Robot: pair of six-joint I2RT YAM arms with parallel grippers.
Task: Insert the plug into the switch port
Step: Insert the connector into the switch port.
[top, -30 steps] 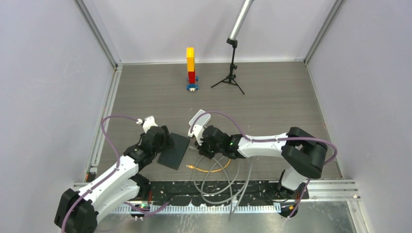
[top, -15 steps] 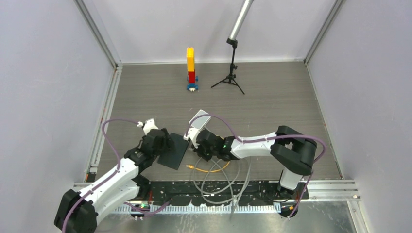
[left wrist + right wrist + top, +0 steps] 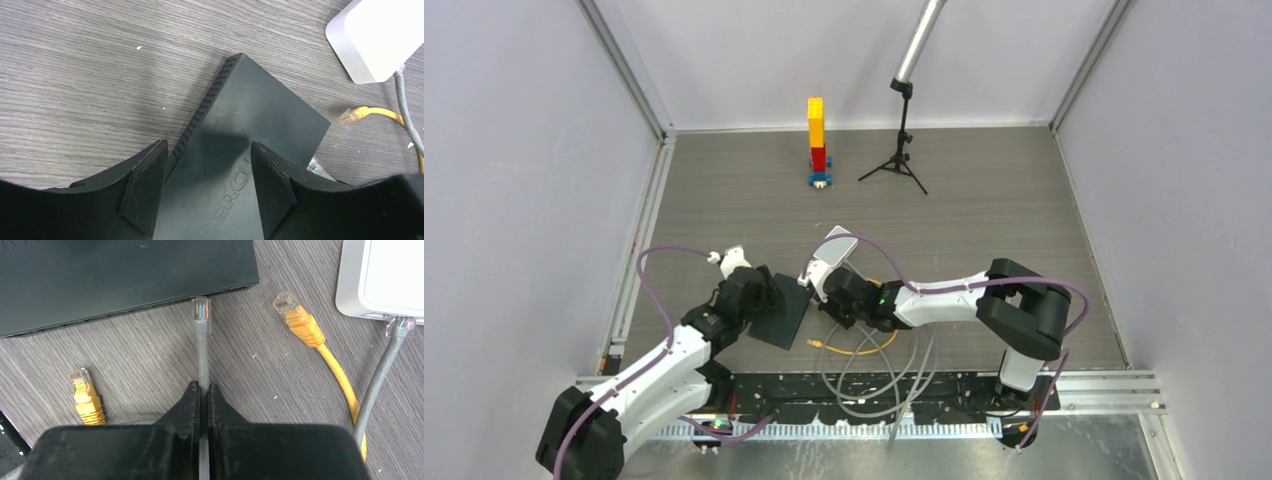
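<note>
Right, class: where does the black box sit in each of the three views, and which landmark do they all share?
Top view: black box, lower left of centre, where the two arms meet.
Left wrist: lower middle, running off the bottom edge.
Right wrist: top left, just beyond the plug of the grey cable.
Shared landmark: the white box, to the black box's right in all three.

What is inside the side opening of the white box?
A clear plug on a grey cable enters the white box's side; how deep it goes is covered.
</note>
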